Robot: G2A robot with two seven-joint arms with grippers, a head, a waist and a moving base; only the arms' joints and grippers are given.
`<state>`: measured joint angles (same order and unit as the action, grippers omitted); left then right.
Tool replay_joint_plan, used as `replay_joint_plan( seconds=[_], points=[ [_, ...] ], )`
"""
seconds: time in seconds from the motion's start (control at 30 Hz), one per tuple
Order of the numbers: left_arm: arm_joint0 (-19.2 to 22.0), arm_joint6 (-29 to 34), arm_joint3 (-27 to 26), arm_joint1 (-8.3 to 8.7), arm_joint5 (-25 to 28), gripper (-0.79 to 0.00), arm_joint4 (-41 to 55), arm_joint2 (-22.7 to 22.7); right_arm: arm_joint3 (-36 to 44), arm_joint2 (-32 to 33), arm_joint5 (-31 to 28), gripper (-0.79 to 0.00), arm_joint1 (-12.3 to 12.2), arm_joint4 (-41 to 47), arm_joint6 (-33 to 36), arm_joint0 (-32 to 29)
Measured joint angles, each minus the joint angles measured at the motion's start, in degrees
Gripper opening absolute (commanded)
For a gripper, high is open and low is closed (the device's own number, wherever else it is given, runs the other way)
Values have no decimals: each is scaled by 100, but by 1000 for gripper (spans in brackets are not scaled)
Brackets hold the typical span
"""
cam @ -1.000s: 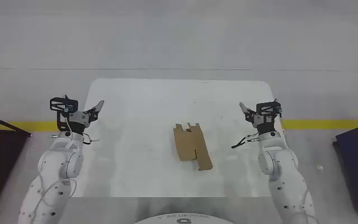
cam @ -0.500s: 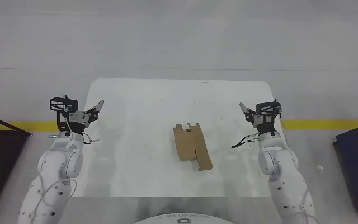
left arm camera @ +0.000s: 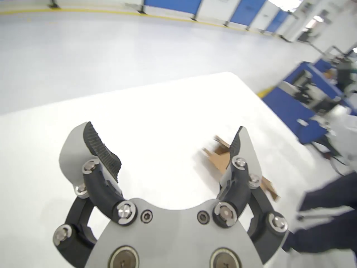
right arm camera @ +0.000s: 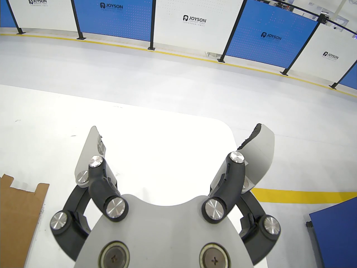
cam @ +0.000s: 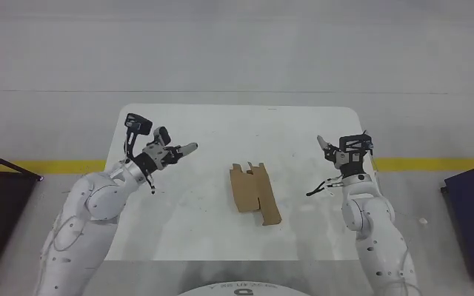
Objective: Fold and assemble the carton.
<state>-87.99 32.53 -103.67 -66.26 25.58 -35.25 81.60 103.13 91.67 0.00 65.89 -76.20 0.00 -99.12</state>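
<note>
You are holding the left gripper (left arm camera: pixel 164 136) and right gripper (right arm camera: pixel 178 138) open and empty, flanking the flat cardboard carton (cam: pixel 254 194), since it is lying unfolded, awaiting a first grasp.

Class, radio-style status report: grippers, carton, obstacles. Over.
Left gripper open, above table, short of carton. Right gripper open, near table's edge. Carton flat, unfolded, untouched mid-table. Nothing between it and either gripper.

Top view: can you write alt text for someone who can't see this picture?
A flat brown carton lies untouched near the middle of a white table. The robot's left gripper is open above the table on one side of it, and the right gripper is open near the opposite edge.
</note>
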Motion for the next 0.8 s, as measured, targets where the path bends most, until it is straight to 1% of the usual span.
replay_joint_plan(
  seconds=[0.07, 0.1, 0.2, 0.63, 0.73, 0.8],
  points=[
    [68, 531, 168, 13, 258, 0, 602, -135, 0, 0, 0, 0, 0, 0, 0, 0],
    [125, 861, 274, 21, 299, 0, 980, -205, 0, 0, 0, 0, 0, 0, 0, 0],
    [194, 1489, 406, 34, 259, 0, 1589, -325, 0, 0, 0, 0, 0, 0, 0, 0],
    [180, 1379, 410, 29, 245, 0, 1515, -333, 0, 0, 0, 0, 0, 0, 0, 0],
    [167, 1286, 506, -3, 130, 0, 2008, -541, 0, 0, 0, 0, 0, 0, 0, 0],
    [250, 1364, 683, -36, -18, 0, 2437, -794, 0, 0, 0, 0, 0, 0, 0, 0]
  ],
)
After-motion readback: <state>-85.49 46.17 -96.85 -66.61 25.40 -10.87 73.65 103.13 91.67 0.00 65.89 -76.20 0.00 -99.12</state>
